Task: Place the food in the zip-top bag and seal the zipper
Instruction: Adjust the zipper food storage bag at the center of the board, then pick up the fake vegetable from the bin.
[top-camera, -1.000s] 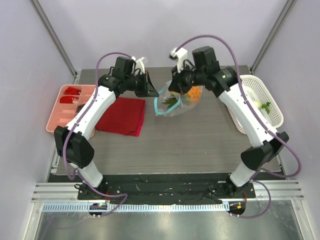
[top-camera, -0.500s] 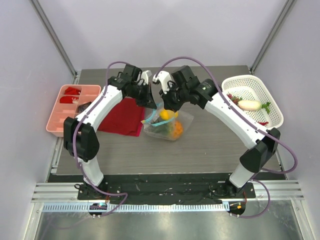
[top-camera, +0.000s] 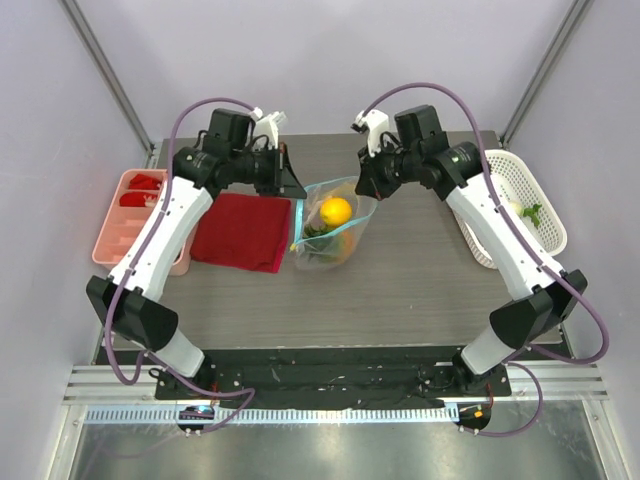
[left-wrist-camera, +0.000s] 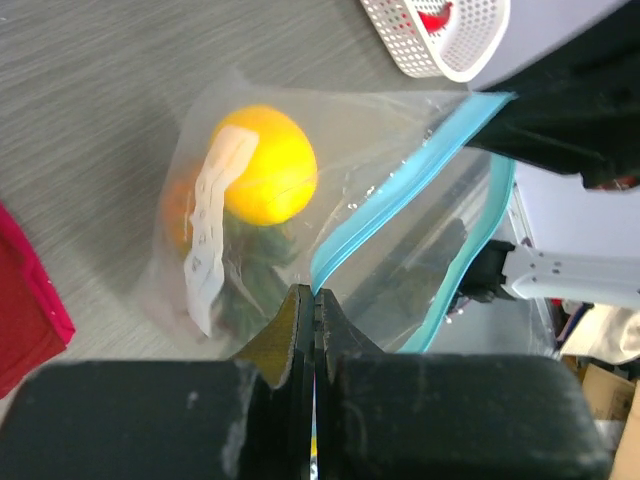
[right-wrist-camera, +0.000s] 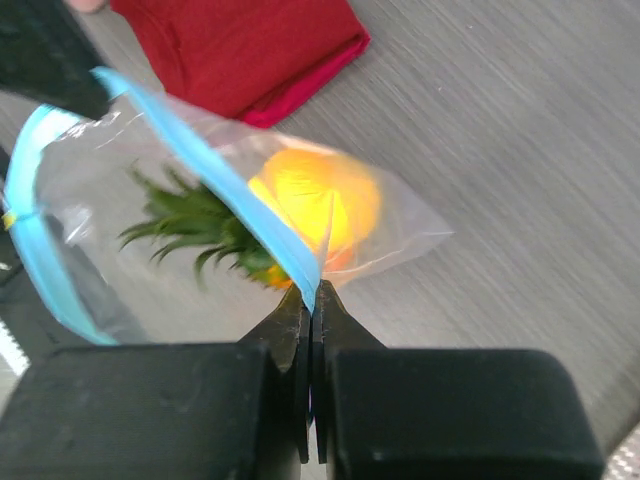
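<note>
Teal zipper (left-wrist-camera: 385, 205) is pinched by your left gripper (left-wrist-camera: 313, 300) and your right gripper (right-wrist-camera: 310, 300); only the left wrist view shows the white label (left-wrist-camera: 210, 230) on the zip-top bag (left-wrist-camera: 385, 125).

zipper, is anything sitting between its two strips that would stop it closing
Nothing visible does. The left gripper and right gripper each pinch the zipper, mouth gaping; the orange and pineapple lie deeper in the bag.

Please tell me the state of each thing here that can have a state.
bag: held at two places on the mouth's rim, orange and pineapple inside
zipper: open, not sealed
left fingers: shut on zipper
right fingers: shut on zipper
cloth: folded
basket: upright, radish in it
</note>
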